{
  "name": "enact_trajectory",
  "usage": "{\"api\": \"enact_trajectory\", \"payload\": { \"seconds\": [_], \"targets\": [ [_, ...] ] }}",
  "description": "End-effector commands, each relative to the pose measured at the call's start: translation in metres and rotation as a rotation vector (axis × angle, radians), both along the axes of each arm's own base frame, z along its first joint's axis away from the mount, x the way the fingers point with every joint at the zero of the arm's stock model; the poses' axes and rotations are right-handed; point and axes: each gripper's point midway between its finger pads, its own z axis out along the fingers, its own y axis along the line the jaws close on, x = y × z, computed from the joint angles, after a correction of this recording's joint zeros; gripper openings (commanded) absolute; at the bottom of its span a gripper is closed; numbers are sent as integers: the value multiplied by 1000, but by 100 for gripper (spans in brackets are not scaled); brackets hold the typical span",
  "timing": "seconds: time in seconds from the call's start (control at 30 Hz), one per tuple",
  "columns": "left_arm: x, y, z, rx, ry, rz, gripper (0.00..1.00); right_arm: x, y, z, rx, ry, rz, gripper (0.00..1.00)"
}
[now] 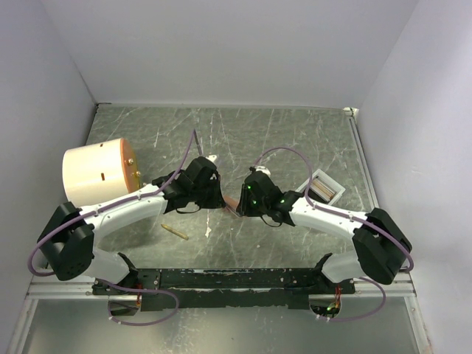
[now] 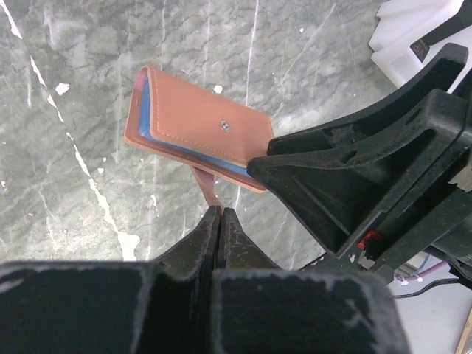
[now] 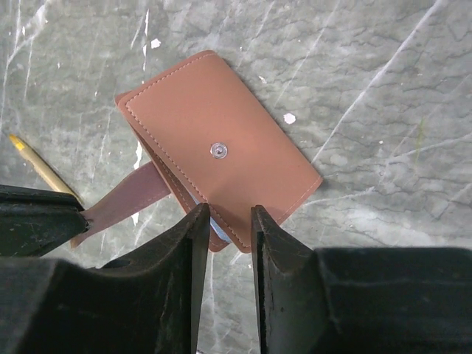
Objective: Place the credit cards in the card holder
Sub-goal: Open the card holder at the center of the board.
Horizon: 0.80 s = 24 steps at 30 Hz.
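Card holder point(image 3: 247, 173): snap tab point(image 3: 125, 203) is pinched by closed left pincer point(image 2: 220, 214); near edge is straddled by half-open right pincer point(image 3: 225, 221).

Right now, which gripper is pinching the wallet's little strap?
The left gripper. Its fingers are shut tight on the strap that sticks out of the brown wallet. The right gripper has its fingers apart at the wallet's edge instead.

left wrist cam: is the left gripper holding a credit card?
No: the left gripper is shut on the brown tab of the card holder, not on a card.
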Motion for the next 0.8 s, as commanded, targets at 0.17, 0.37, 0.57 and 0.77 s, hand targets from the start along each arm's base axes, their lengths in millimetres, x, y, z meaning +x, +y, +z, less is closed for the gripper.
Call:
{"api": "enact_trajectory", "payload": {
  "seconds": [0.17,0.37,0.57,0.77],
  "targets": [
    [-2,5,5,-2,-22,8,7,18,-15,10,-92,-86,-48,27],
    [-5,12,-3,17,-14,15,7,30,-20,14,-150,-110,-74,27],
    [-11,16,-10,15,-17,1,7,41,-30,3,-200,-110,-91,28],
    [-6,31,-19,96,-29,42,7,39,-40,-20,-248,-66,-102,26]
  ]
}}
